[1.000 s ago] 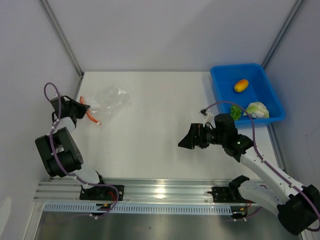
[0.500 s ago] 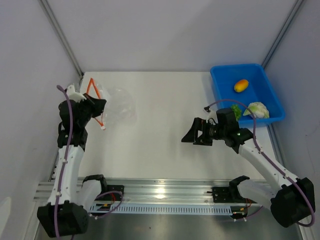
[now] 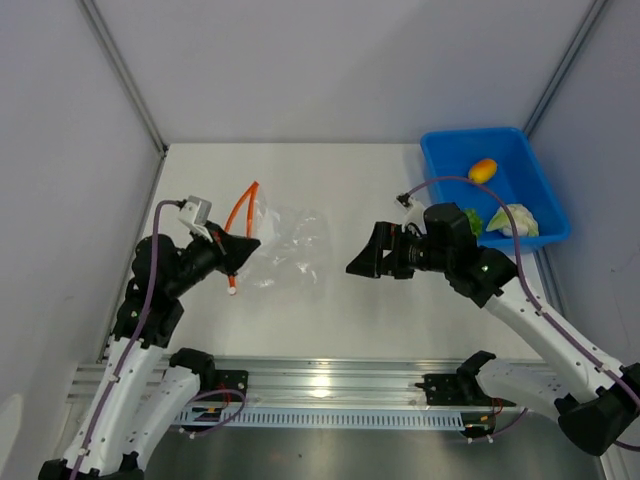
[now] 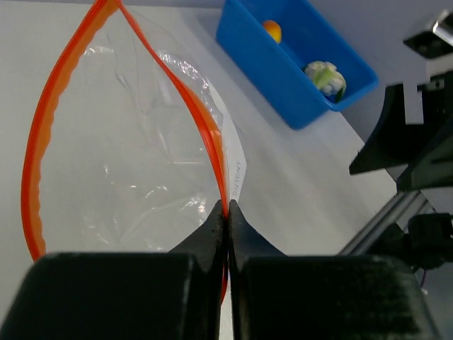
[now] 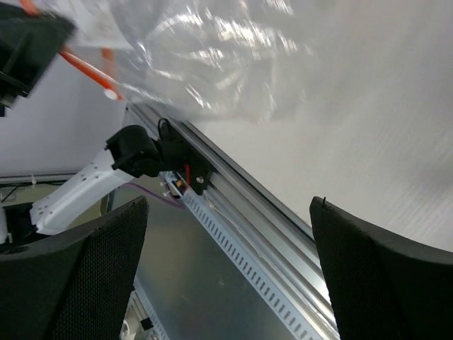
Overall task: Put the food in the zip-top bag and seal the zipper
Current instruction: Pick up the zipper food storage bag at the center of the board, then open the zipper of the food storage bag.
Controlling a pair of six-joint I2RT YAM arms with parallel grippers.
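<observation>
White counter (image 3: 330, 180) under both arms. Left hand (image 4: 226, 212) is clamped tight on the orange-red zipper (image 4: 39, 142), and the clear zip-top bag (image 3: 290, 245), left of centre, gapes in a loop. Mid-counter, right hand (image 3: 360, 262) hovers, fingers spread wide, holding nothing. Far right, the blue tray (image 3: 440, 180) holds orange-yellow fruit (image 3: 482, 170), green cluster (image 3: 470, 220) and cauliflower (image 3: 515, 220).
</observation>
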